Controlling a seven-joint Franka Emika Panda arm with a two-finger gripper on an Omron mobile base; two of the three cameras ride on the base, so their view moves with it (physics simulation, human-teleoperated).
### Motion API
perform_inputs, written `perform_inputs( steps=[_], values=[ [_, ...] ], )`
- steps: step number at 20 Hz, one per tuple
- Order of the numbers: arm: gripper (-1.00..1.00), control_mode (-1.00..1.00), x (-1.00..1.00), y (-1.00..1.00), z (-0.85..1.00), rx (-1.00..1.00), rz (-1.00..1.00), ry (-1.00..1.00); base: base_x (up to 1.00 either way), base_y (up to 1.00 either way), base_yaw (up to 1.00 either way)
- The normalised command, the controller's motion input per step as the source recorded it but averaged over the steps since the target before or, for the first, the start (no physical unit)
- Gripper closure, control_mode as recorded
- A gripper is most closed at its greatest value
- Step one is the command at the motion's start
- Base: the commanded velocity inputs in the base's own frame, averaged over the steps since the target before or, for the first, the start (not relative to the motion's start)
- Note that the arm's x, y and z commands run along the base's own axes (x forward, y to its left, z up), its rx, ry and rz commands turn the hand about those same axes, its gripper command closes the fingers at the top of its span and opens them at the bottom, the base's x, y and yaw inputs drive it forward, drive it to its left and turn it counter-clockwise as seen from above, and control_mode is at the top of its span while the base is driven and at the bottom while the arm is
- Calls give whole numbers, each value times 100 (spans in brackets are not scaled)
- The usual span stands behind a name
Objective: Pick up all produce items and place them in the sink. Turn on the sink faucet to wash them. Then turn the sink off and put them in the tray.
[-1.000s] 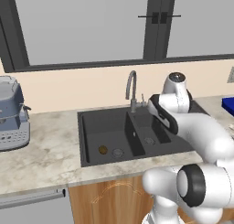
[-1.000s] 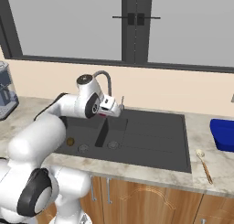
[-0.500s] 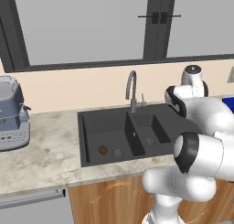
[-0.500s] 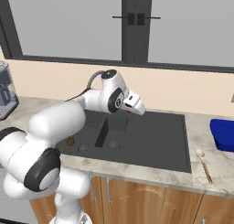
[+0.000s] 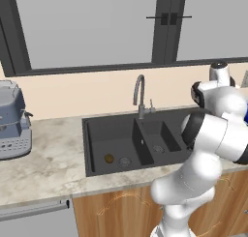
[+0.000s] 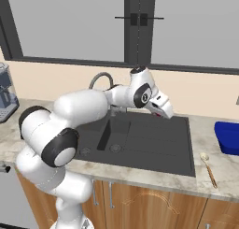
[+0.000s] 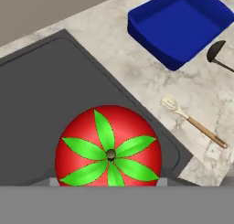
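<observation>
We're looking at the arm stretched out over the black sink (image 6: 140, 144), w/ the claw (image 6: 164, 112) hanging above the flat drainboard toward the right side of the worktop (image 6: 205, 172). In the hand view the red tomato (image 7: 108, 146) w/ its green leafy top is sitting right at the bottom of the frame, up close where the claw's tips would be — looks like the claw is clamped around it, jaws only partway apart, though the fingertips themselves are hidden behind the tomato so we can't see the contact.

Below the tomato in that view we're seeing the dark drainboard, then the sink's rim, then marbled worktop. Past that a blue tray (image 7: 180, 24) is sitting on the worktop, and a wooden-handled spoon (image 7: 192, 121) is lying between the sink edge and the tray. A dark ladle-ish thing (image 7: 218, 54) is poking in just beside the tray at the frame edge.

From the left base view, the brown produce item (image 5: 109, 158) is resting in the wider basin, just beside its round drain (image 5: 125, 161). The grey gooseneck faucet (image 5: 140, 96) is standing behind the divider btw the two basins, w/ its little lever post (image 5: 151, 105) right next to it. Can't tell if water's running — nothing visible. A grey coffee machine (image 5: 12, 120) is sitting on the worktop, well apart from the sink.
</observation>
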Motion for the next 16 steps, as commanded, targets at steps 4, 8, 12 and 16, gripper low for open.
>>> perform_inputs(
  steps=[4,8,12,16],
  values=[
    [100,-100,1,-100,-12,0,-19,5,0,0,0],
    [100,-100,4,-100,-16,0,-16,0,0,0,0],
    [100,-100,2,-96,-10,0,-12,0,0,0,0],
    [100,-100,0,-76,-1,-1,-5,-6,0,0,0]
  ],
)
